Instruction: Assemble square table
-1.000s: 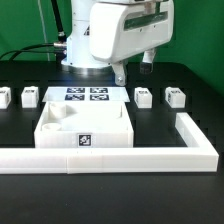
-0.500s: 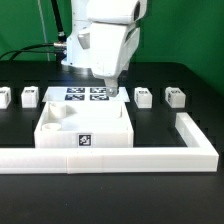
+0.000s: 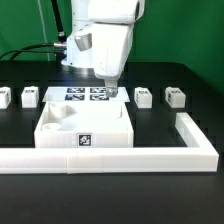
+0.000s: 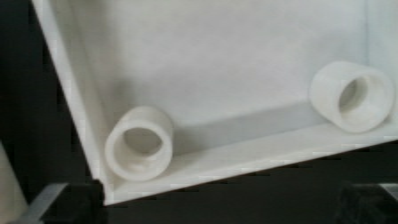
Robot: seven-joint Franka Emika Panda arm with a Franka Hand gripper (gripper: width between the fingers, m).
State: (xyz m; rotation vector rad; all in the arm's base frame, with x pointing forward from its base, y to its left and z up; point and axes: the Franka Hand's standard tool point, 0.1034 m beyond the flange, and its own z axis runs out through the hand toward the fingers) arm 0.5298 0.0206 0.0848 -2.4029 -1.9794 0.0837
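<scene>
The square table's white slab (image 3: pixel 85 127) lies in the middle, with round sockets in its corners and a tag on its front side. My gripper (image 3: pixel 111 89) hangs just above the slab's far edge, over the marker board (image 3: pixel 85 95). In the wrist view the slab (image 4: pixel 231 80) fills most of the picture and shows two round sockets (image 4: pixel 143 146). My gripper (image 4: pixel 222 205) is open there, with nothing between the fingers. Small white tagged leg blocks stand in a row: two on the exterior view's left (image 3: pixel 29 97) and two on its right (image 3: pixel 144 96).
A long white L-shaped rail (image 3: pixel 110 156) runs along the front and turns back on the exterior view's right (image 3: pixel 193 130), fencing in the slab. The arm's body towers over the marker board behind the slab.
A second ago the hand stood broadside and further to the exterior view's right. It has turned and moved left over the slab's far edge. In the last half second it moved only slightly.
</scene>
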